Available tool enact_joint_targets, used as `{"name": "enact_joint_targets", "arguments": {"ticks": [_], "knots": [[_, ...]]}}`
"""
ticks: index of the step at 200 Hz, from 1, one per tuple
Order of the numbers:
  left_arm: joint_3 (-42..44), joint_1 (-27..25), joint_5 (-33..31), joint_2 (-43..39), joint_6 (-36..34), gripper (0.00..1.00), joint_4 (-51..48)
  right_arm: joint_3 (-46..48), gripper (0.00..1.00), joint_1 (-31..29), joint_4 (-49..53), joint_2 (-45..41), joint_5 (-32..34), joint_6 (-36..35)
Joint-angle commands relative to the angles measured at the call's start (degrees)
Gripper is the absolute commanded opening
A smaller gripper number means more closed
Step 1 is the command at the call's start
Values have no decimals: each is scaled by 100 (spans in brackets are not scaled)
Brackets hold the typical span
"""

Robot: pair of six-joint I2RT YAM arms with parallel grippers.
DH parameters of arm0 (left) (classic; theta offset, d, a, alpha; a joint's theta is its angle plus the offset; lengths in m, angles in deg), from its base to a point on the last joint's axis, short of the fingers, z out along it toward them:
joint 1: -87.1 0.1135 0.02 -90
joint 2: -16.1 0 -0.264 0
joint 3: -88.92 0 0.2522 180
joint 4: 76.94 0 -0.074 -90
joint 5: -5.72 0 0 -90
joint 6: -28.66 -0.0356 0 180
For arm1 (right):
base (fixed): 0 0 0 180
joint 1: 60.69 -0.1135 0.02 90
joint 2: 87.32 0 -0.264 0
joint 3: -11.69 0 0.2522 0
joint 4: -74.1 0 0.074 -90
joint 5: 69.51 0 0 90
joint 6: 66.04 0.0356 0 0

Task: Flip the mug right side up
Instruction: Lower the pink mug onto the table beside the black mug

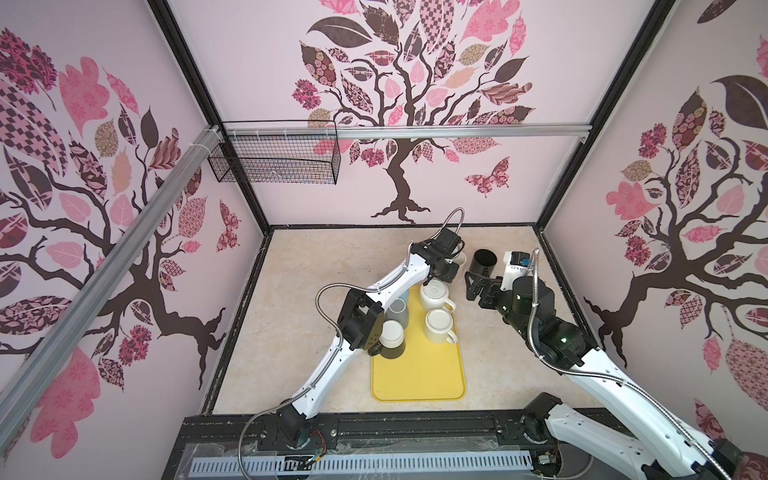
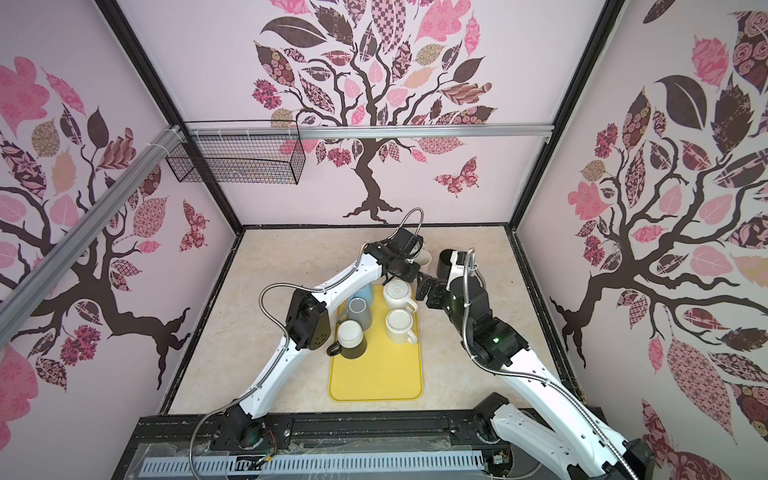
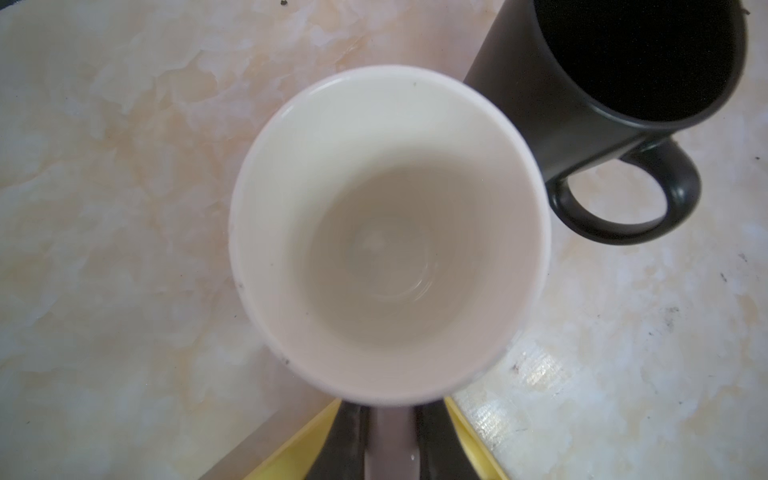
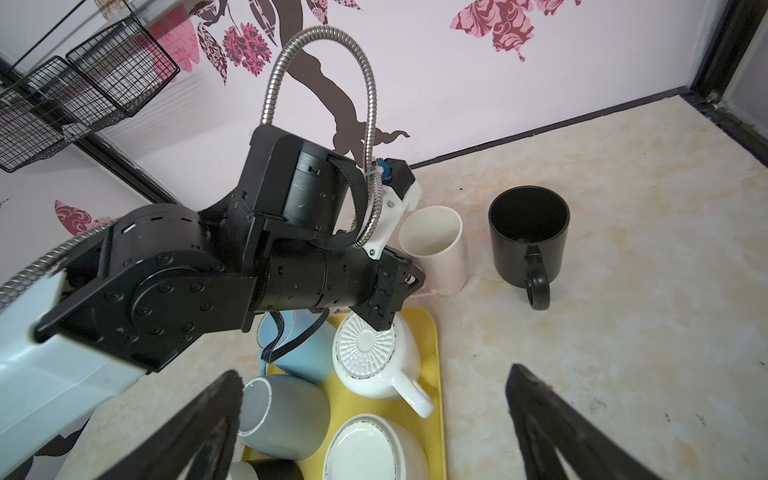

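left gripper [image 3: 390,449] clamps the handle of the pale mug [image 3: 390,232], mouth up on the table [image 3: 104,208] just beside the black mug [image 3: 615,91]. risk: a skewed retreat could drag the handle and tip it. left wrist view shows the clamped handle; right wrist view shows instead the right gripper [image 4: 374,372], wide apart, empty.

**Left arm** [image 1: 328,374]: reaches from the near rail diagonally toward the far middle. The elbow is raised and the forearm runs on to a wrist that is bent downward.

**Left gripper** [image 4: 415,286]: jaws are closed on the handle of the cream mug [image 4: 436,245]. In the left wrist view the dark fingers [image 3: 340,449] sit on either side of that handle.

**Right arm** [image 1: 615,382]: rises from the near right and is folded at the elbow. The wrist is directed toward the left arm's wrist.

**Right gripper** [image 1: 473,286]: jaws are spread wide and hold nothing. It is near the left gripper but apart from it.
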Motion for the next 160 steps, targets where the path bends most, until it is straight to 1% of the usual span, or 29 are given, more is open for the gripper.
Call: {"name": "enact_joint_targets", "arguments": {"ticks": [1, 32, 53, 65, 91, 131, 151, 160], "knots": [[-451, 20, -125, 49, -123, 0, 358, -12, 100, 66, -134, 2, -122, 55], [-505, 27, 60, 130, -190, 0, 482, 22, 100, 93, -177, 34, -188, 64], [-497, 27, 319, 144, -286, 0, 518, 40, 100, 99, -200, 56, -230, 62], [-442, 31, 396, 111, -297, 4, 561, 45, 100, 116, -197, 61, -239, 71], [-213, 64, 523, 0, -287, 16, 687, 61, 100, 130, -218, 19, -248, 69], [42, 60, 571, -149, -321, 48, 750, 85, 100, 130, -236, -26, -258, 64], [98, 62, 640, -197, -363, 54, 668, 93, 100, 129, -232, -62, -282, 55], [122, 58, 677, -219, -375, 54, 612, 102, 100, 128, -235, -80, -279, 55]]}}
